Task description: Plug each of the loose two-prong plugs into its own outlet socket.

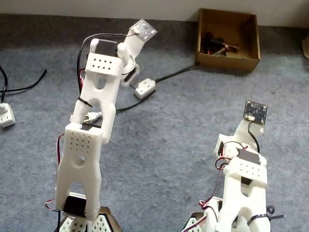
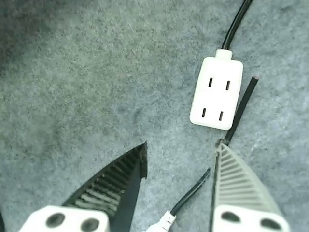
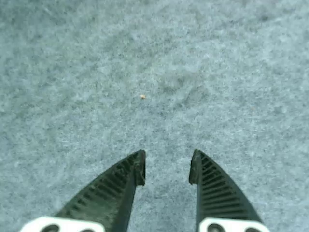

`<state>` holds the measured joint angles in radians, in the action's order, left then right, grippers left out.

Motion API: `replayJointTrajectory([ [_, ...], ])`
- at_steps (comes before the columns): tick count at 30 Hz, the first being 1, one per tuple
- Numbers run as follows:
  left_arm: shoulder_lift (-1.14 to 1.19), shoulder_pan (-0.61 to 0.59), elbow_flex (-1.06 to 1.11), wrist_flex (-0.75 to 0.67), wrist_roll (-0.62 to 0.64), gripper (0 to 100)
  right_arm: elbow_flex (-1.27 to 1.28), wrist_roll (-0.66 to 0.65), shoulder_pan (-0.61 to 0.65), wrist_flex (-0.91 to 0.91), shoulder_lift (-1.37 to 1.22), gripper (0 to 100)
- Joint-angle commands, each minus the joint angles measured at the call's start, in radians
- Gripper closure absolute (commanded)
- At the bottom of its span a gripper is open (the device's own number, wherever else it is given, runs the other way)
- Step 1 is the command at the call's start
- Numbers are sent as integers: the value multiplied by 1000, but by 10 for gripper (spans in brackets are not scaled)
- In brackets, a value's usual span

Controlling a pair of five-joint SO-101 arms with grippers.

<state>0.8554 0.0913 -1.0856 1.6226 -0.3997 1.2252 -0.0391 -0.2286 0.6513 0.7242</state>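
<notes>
At the bench's (image 1: 169,159) far corner, a cardboard box (image 1: 227,62) holds dark, reddish parts (image 1: 217,46).
Sockets-up outlet block (image 2: 216,93) lies lengthwise along its cord (image 2: 236,21); left tool (image 2: 181,147) and right tool (image 3: 168,159) both spread.

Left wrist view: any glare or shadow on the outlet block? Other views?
Left wrist view: outlet block evenly lit, no glare, all four slots plain; carpet darkens toward one corner, away from the block. High view: soft, even light, only faint shade under the left arm by the block. Right wrist view: carpet evenly lit ahead of the open right claw, no hard shadows.
</notes>
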Motion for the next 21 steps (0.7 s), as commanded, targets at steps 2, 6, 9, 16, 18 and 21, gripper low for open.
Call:
replayJointTrajectory([
  [2, -65, 2, -85, 87, 15, 787, 1, -11, 8, -19, 27, 846],
  [6, -87, 12, -117, 138, 54, 787, 1, -11, 8, -19, 27, 846],
  [9, -99, 21, -111, 140, 94, 787, 1, -11, 8, -19, 27, 846],
  [16, -208, 56, -79, 141, 149, 787, 1, -11, 8, -19, 27, 846],
  [18, -262, 58, -25, 141, 150, 787, 1, -11, 8, -19, 27, 846],
  [21, -349, 53, 79, 140, 150, 787, 1, -11, 8, -19, 27, 846],
])
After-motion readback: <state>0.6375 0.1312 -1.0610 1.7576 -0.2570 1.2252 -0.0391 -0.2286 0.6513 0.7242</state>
